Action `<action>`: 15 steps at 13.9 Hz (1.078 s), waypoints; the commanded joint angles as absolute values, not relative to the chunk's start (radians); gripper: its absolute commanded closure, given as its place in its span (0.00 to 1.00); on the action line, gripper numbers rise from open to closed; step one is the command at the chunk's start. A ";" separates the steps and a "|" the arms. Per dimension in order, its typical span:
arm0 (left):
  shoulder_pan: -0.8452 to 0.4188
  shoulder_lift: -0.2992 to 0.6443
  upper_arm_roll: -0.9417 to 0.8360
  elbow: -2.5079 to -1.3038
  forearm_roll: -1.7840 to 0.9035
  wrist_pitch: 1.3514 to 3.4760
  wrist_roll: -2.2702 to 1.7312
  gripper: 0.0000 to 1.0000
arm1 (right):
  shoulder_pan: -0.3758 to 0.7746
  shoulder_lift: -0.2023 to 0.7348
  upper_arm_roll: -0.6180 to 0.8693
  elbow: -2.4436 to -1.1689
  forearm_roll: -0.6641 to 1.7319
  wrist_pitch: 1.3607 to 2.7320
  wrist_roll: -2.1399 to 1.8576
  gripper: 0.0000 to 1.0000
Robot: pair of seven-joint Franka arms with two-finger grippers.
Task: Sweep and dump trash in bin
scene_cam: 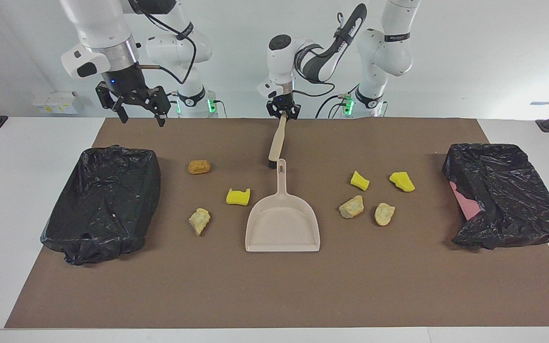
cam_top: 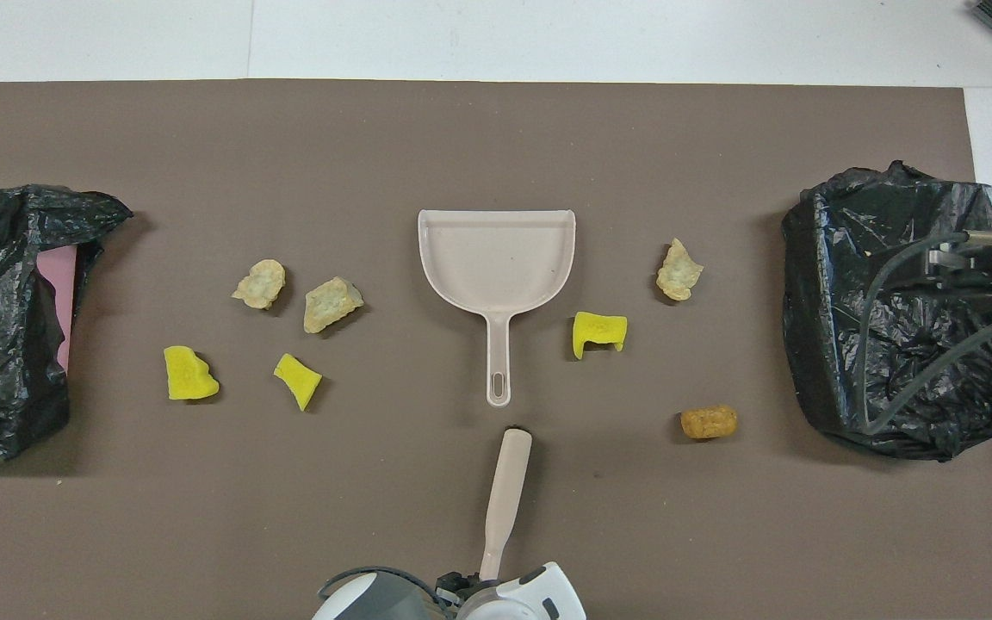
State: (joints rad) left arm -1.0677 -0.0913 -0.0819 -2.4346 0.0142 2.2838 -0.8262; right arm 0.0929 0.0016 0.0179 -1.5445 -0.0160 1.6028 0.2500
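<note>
My left gripper (scene_cam: 282, 113) is shut on the top end of the beige brush (scene_cam: 277, 140), which leans with its dark head on the mat just short of the dustpan handle. In the overhead view the brush (cam_top: 505, 491) runs up from the left gripper (cam_top: 472, 592). The beige dustpan (scene_cam: 282, 224) lies flat mid-mat. Trash lies on both sides of it: an orange-brown lump (scene_cam: 198, 166), a yellow foam piece (scene_cam: 238, 196) and a beige chunk (scene_cam: 199, 221) toward the right arm's end, several more (scene_cam: 351, 206) toward the left arm's end. My right gripper (scene_cam: 142, 119) hangs open, with nothing in it.
Two bins lined with black bags stand at the ends of the brown mat (scene_cam: 274, 295): one (scene_cam: 103, 202) at the right arm's end, one (scene_cam: 508, 195) at the left arm's end with pink showing. The right arm's wrist and cable (cam_top: 935, 284) overhang the bin in the overhead view.
</note>
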 commanded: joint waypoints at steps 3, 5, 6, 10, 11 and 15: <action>-1.066 -0.091 -0.078 -2.430 0.032 2.290 -0.844 0.59 | 0.231 0.125 0.021 -1.549 -0.026 1.748 0.392 0.00; -1.066 -0.091 -0.078 -2.428 0.032 2.290 -0.844 0.58 | 0.305 0.196 0.021 -1.548 -0.066 1.822 0.477 0.00; -1.065 -0.091 -0.078 -2.428 0.032 2.292 -0.844 0.59 | 0.337 0.239 0.021 -1.543 -0.066 1.839 0.507 0.00; -1.065 -0.098 -0.075 -2.428 0.032 2.289 -0.841 0.71 | 0.426 0.397 0.021 -1.456 -0.067 1.927 0.647 0.00; -1.054 -0.101 -0.075 -2.428 0.032 2.287 -0.841 1.00 | 0.440 0.432 0.021 -1.430 -0.066 1.927 0.672 0.00; -1.008 -0.145 -0.074 -2.430 0.032 2.244 -0.860 1.00 | 0.534 0.471 0.023 -1.481 -0.044 2.020 0.695 0.00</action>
State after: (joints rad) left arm -1.0474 -0.0967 -0.0701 -2.4285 0.0147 2.2815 -0.8352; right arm 0.4994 0.4545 0.0243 -1.4673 -0.0529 1.9737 0.6751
